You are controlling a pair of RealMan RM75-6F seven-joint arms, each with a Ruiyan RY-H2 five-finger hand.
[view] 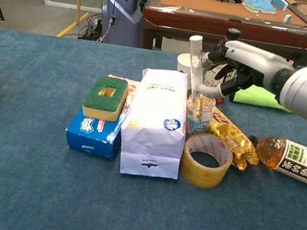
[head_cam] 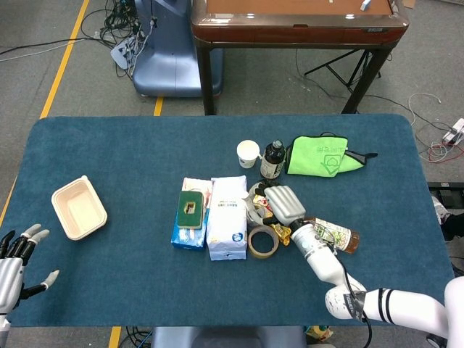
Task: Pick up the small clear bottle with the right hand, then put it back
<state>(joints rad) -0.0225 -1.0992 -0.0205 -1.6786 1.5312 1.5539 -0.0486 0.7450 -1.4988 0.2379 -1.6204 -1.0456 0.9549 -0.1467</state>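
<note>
Right hand point(view: 238, 67) is holding the small clear bottle point(view: 199, 111), which is coming up out of the jar btwn the white bag point(view: 153, 128) and the tape roll point(view: 207, 159). Fingers are curled round it, and they're actually gripping. Looks like the lift step imo; next it's needing a steady hold, then putting back.

Right hand point(view: 239, 64): fingers point(view: 211, 93) curl around the small clear bottle point(view: 199, 114). Left of them, a paper bag point(view: 154, 129), then a sponge point(view: 106, 97) on a box point(view: 94, 134). Before them, a tape roll point(view: 207, 160). Behind, a cup point(head_cam: 248, 153) and dark bottle point(head_cam: 272, 160). Right, a snack packet point(view: 232, 137) and a lying tea bottle point(view: 297, 162).
</note>
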